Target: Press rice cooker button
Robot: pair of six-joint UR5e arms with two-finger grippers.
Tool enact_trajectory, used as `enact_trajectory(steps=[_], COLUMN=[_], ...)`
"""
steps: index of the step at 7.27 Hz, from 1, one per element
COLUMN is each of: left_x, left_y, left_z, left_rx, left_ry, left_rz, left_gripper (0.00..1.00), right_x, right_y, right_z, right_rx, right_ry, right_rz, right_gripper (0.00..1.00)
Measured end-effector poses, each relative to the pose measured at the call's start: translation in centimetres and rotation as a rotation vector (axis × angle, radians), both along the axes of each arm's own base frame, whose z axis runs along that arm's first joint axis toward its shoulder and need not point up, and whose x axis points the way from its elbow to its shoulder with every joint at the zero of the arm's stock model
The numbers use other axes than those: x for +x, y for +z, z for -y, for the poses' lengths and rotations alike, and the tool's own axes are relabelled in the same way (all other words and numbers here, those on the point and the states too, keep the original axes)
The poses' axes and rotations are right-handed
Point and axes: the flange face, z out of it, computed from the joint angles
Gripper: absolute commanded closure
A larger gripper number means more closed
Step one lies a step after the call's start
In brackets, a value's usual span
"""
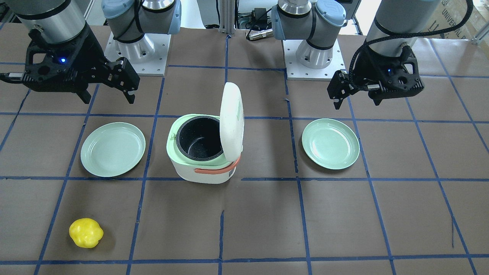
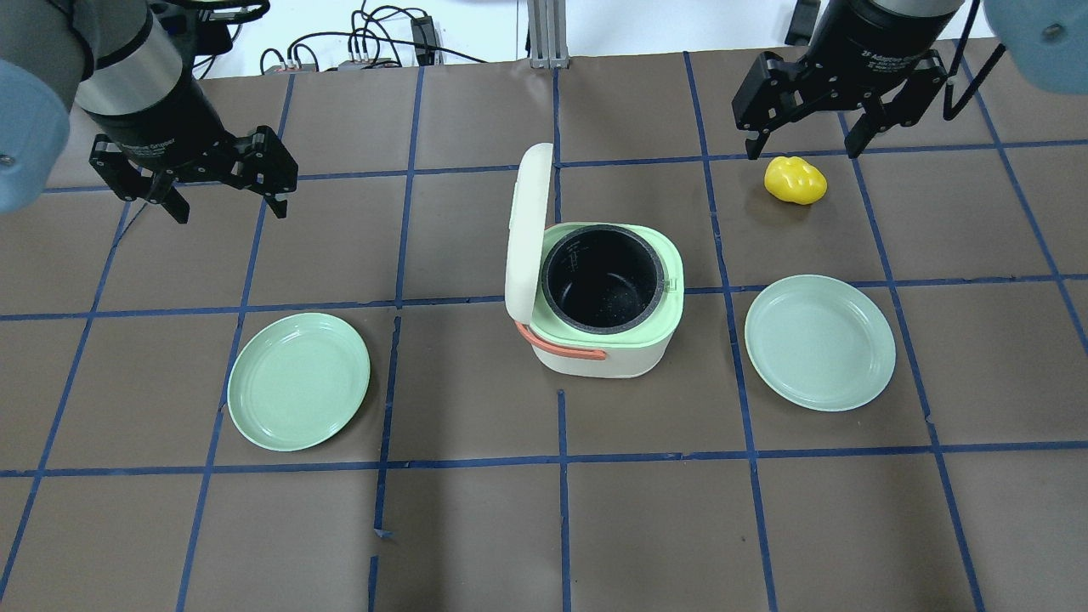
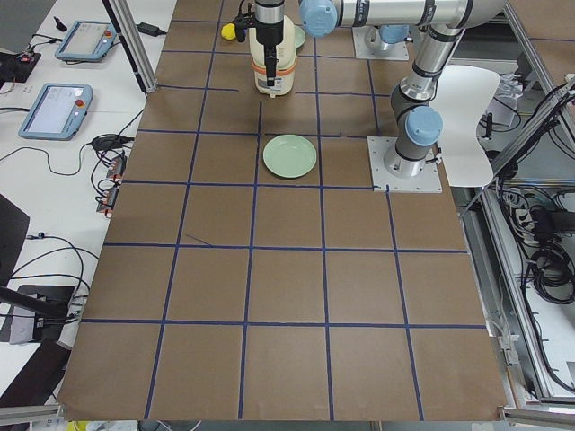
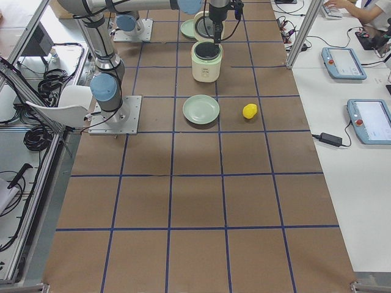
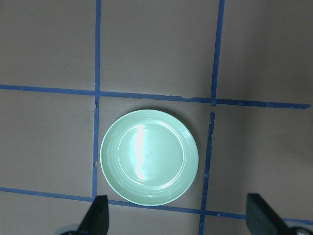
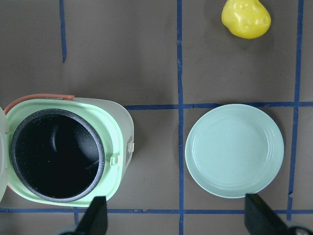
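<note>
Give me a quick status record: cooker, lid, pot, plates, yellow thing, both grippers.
rice cooker: table centre, between plates
lid: open, upright
inner pot: empty
left plate: empty
right plate: empty
yellow object: on table, beyond right plate
left gripper: open, empty, raised
right gripper: open, empty, raised

Robotics lab: teach pendants [image 4: 344, 63] beside a tape-gridded table [image 4: 195, 201].

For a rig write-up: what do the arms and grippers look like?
The left arm and right arm are silver-grey tubes with pale blue joint caps. The left gripper and right gripper are black, angular, two-fingered, each with a blue light and white lettering on the collar. A black braided cable runs to the left one.
</note>
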Motion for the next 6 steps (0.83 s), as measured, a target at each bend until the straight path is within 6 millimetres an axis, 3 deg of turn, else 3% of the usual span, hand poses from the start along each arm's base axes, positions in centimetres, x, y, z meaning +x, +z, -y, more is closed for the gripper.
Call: enact_trajectory(steps=[6], left_x=[0.0], left_y=[-0.01], left_z=[0.0], left_rx=[0.0], left_ry=[0.0], left_rz=[0.0], left_gripper=[0.0], right_x=[0.01], right_y=[0.5], right_z=[0.72], right_rx=[0.01], right_ry=[-0.013], right_rz=[0.0], right_gripper=[0.01])
